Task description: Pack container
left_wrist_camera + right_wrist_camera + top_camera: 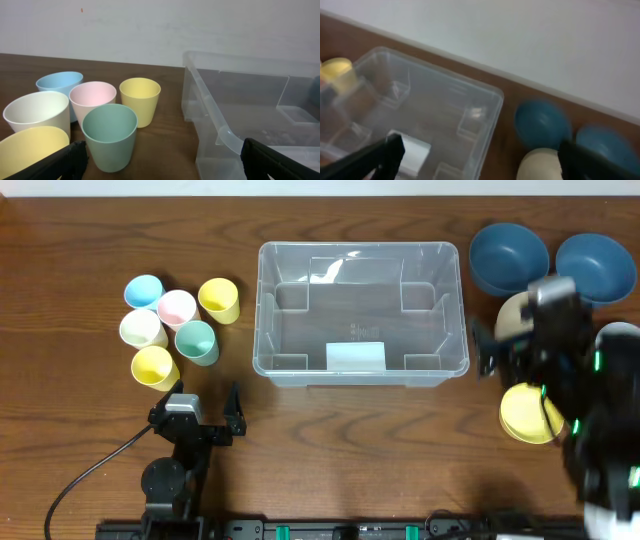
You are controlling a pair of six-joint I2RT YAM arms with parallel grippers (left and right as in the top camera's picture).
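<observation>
The container (262, 310), a large clear plastic bin with a white label, sits empty in the middle of the table; its near corner shows in the left wrist view (220, 131). Left of it stands a cluster of several pastel cups, with a yellow cup (110, 135) nearest my left gripper (200, 410). That gripper is low, open and holding nothing (162, 160). My right gripper (515, 340) hovers open and empty (480, 155) above the container's right rim (492, 112) and a cream bowl (542, 165).
Two blue bowls (508, 258) (596, 266) lie at the back right. A yellow bowl (528, 415) sits nearer the front under my right arm. The cups include blue (144, 290), pink (177, 308) and yellow (219, 300). A black cable (90, 475) trails front left.
</observation>
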